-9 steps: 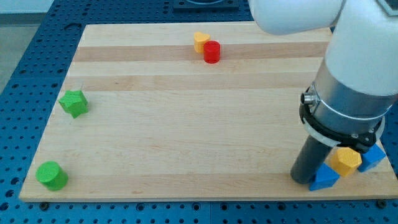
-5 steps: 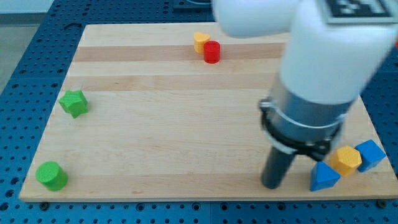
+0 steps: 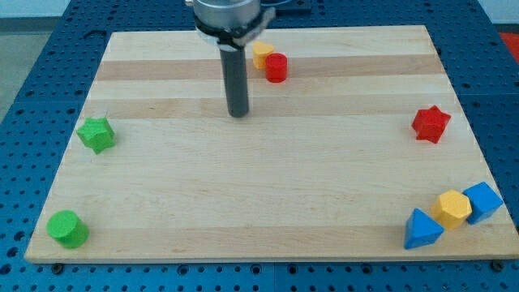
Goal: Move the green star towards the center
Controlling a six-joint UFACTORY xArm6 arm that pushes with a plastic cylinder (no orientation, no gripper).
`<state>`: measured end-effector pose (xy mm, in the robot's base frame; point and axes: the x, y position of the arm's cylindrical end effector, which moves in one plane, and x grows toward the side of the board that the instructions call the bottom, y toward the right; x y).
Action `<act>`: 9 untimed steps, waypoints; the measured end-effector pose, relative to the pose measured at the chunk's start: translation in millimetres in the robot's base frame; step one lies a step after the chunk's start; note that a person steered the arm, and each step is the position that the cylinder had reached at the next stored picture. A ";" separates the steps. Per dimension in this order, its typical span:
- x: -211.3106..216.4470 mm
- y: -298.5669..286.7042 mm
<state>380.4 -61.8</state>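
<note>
The green star (image 3: 96, 134) lies near the board's left edge, at mid height. My tip (image 3: 238, 114) rests on the board in the upper middle, well to the right of the star and slightly above its level. The tip touches no block. The dark rod rises from the tip to the view's top.
A green cylinder (image 3: 66, 229) sits at the bottom left. A yellow block (image 3: 260, 54) and a red cylinder (image 3: 276, 67) touch just right of the rod. A red star (image 3: 430, 123) is at the right. A blue triangle (image 3: 421, 229), a yellow hexagon (image 3: 451, 209) and a blue block (image 3: 484, 201) cluster at the bottom right.
The arm has swung from the bottom right, beside the blue triangle, up and left to the upper middle. The red star is now uncovered. No block has moved.
</note>
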 end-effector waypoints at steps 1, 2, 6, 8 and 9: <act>-29.0 -29.4; -51.6 -68.2; -47.4 -243.3; -47.5 -242.5; -24.3 -242.8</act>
<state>356.1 -304.6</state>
